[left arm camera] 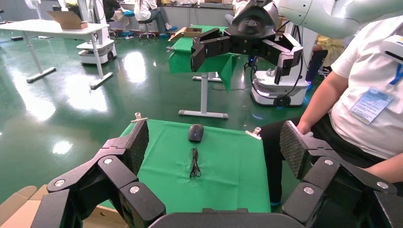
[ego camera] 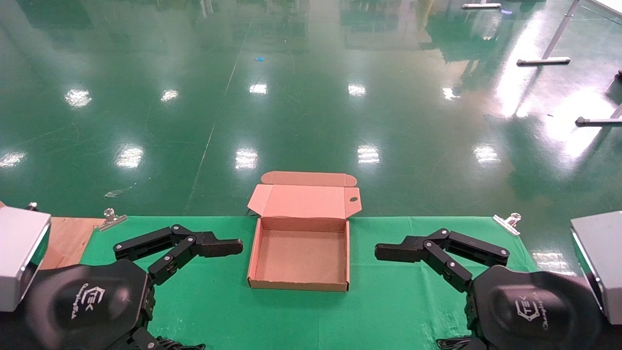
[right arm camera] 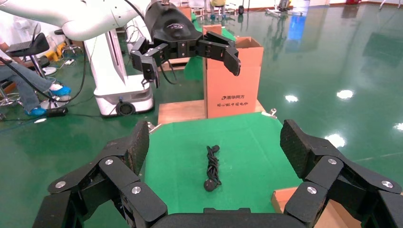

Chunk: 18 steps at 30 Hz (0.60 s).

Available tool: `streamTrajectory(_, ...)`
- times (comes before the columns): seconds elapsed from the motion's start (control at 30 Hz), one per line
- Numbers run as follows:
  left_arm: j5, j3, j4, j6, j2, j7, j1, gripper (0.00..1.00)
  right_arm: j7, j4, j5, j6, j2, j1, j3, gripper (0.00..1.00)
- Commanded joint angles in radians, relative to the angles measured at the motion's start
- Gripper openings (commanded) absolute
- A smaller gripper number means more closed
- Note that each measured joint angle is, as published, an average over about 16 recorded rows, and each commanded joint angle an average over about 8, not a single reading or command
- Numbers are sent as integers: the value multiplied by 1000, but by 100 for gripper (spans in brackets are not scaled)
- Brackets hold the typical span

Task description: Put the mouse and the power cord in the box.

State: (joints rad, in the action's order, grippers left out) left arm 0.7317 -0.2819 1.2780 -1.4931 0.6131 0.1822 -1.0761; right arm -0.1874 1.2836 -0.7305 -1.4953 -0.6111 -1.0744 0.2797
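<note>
The shallow brown cardboard box [ego camera: 300, 257] sits in the middle of the table with the green cloth [ego camera: 398, 301], and its flap lid [ego camera: 303, 200] stands open at the back. Nothing is inside it yet. The left gripper [ego camera: 228, 247] hangs just beside the box on one side, and the right gripper [ego camera: 388, 252] hangs just beside it on the other side. Both point in at the box. In each wrist view the gripper's two black fingers [left arm camera: 135, 145] are spread wide apart and hold nothing. The left wrist view looks across the table and shows the small black oval mouse [left arm camera: 196, 132] lying on the green cloth, with a thin black cable [left arm camera: 194, 163] lying near it. The right wrist view shows the long black power cord [right arm camera: 212, 167], bunched up, lying on the cloth. The head view does not show the mouse and shows only part of the cord, so I cannot tell just where they lie from the box. I think the job is only starting. Next, one gripper needs to go to the mouse or the cord, come down over it with fingers apart, squeeze it, and carry it to the box.
</note>
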Motion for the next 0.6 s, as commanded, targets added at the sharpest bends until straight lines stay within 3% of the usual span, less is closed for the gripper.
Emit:
streamTrajectory(0.03,0,0,0,0,0,0,0,100,0,0,0,0,0,0,0,100)
streamTrajectory(0.6,0,0,0,0,0,0,0,100,0,0,0,0,0,0,0,100)
